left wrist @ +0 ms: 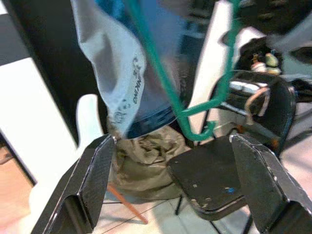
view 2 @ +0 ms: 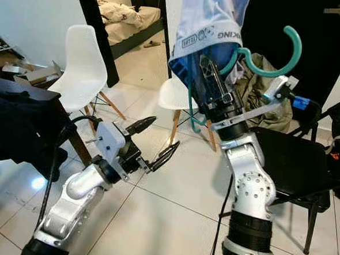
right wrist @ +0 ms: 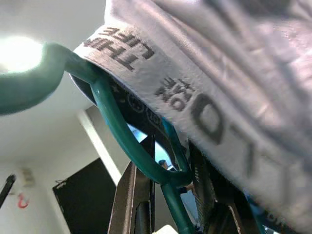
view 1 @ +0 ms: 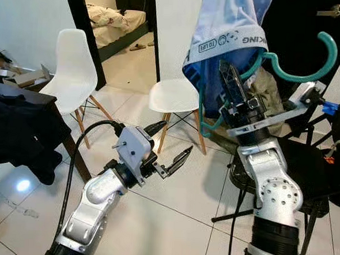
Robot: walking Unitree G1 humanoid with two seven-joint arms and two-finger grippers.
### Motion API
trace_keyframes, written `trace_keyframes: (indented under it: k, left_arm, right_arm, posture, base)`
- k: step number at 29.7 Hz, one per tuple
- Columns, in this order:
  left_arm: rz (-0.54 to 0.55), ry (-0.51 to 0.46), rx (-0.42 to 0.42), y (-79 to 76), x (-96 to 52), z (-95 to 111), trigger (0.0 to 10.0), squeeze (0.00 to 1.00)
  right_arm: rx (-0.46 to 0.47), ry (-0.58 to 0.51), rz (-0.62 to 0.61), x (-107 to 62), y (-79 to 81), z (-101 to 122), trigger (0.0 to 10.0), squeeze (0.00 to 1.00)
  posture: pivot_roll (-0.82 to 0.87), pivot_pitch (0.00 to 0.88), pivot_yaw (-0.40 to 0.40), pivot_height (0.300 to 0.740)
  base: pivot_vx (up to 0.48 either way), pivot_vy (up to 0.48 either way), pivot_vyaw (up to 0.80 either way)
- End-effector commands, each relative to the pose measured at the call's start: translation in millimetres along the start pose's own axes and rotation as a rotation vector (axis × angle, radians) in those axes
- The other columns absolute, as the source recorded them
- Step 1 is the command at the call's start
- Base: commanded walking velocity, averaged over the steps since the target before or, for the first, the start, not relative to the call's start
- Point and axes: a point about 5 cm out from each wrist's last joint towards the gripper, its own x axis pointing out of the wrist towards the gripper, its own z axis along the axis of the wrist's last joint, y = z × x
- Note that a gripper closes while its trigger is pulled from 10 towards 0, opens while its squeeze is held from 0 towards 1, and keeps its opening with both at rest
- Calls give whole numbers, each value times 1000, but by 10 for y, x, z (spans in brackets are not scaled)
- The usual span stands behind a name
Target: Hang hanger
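Fingers of the right gripper (view 1: 232,79) are closed on the teal hanger (view 1: 300,69), gripping its frame just below the hook, which curves out to the robot's right in front of a dark door (view 1: 303,26). A blue and white garment (view 1: 225,27) with a printed waistband drapes over the hanger and partly hides the fingers. Lower down on the robot's left, the left gripper (view 1: 172,145) is held out over the tiled floor (view 1: 170,220) with its fingers spread wide, gripping nothing. Two white chairs (view 1: 72,69) stand behind by a doorway; a black chair (view 2: 295,164) sits on the right. Dark clothing (view 1: 20,130) lies on the desk (view 1: 22,92).
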Motion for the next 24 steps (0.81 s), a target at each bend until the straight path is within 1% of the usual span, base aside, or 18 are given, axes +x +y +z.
trace_keyframes:
  k: [1,2,3,7,8,9,10,11,12,14,15,17,18,19,20,21,22,24]
  left_arm:
    - [32,27,36,96,-38,-33,10000,1000]
    - [32,27,36,96,-38,-33,10000,1000]
    - [54,22,40,138,-32,-22,10000,1000]
    - [54,22,40,138,-32,-22,10000,1000]
    - [89,7,33,217,-24,12,10000,1000]
    - [89,7,33,217,-24,12,10000,1000]
    - [125,-6,42,333,-26,58,10000,1000]
    - [125,-6,42,333,-26,58,10000,1000]
    - [166,-17,60,470,-38,108,10000,1000]
    - [166,-17,60,470,-38,108,10000,1000]
    - [167,-15,58,467,-39,93,10000,1000]
    - [165,-14,51,446,-37,75,10000,1000]
    - [184,-25,-2,411,-28,40,10000,796]
    - [184,-25,-2,411,-28,40,10000,796]
    - [250,-56,-163,331,-10,-58,10000,0]
    - [250,-56,-163,331,-10,-58,10000,0]
    - [274,-64,-225,291,-6,-107,10000,0]
    - [300,-49,-289,191,-5,-239,10000,0]
  right_arm:
    - [6,15,81,24,110,1,0,0]
    - [6,15,81,24,110,1,0,0]
    - [-7,37,116,1,146,19,0,0]
    - [-7,37,116,1,146,19,0,0]
    - [-55,76,138,-37,157,48,0,0]
    - [-55,76,138,-37,157,48,0,0]
    - [-132,108,104,-69,95,120,0,0]
    - [-132,108,104,-69,95,120,0,0]
    - [-229,97,21,-66,-7,285,0,0]
    - [-229,97,21,-66,-7,285,0,0]
    - [-252,70,-19,-30,-33,349,0,0]
    - [-260,52,-39,-1,-40,381,0,0]
    - [-276,44,-67,32,-55,392,0,0]
    - [-276,44,-67,32,-55,392,0,0]
    - [-301,34,-126,96,-89,380,0,0]
    - [-301,34,-126,96,-89,380,0,0]
    - [-308,29,-153,119,-108,378,0,0]
    - [-301,5,-189,165,-123,391,0,0]
  posture:
    - [-5,35,64,740]
    - [-5,35,64,740]
    - [-6,36,64,740]
    - [-6,36,64,740]
    - [-4,35,65,740]
    - [-4,35,65,740]
    - [-3,36,65,740]
    - [-3,36,65,740]
    - [-5,38,65,740]
    - [-5,38,65,740]
    - [-5,39,66,740]
    - [-6,39,67,740]
    - [-5,39,66,740]
    - [-5,39,66,740]
    - [-8,39,65,740]
    - [-8,39,65,740]
    - [-12,40,64,740]
    - [-13,41,63,740]
  base:
    - [0,0,0]
    - [0,0,0]
    - [0,0,0]
    - [0,0,0]
    - [0,0,0]
    - [0,0,0]
    - [0,0,0]
    - [0,0,0]
    - [0,0,0]
    - [0,0,0]
    - [0,0,0]
    - [0,0,0]
    - [0,0,0]
    - [0,0,0]
    - [0,0,0]
    - [0,0,0]
    - [0,0,0]
    - [0,0,0]
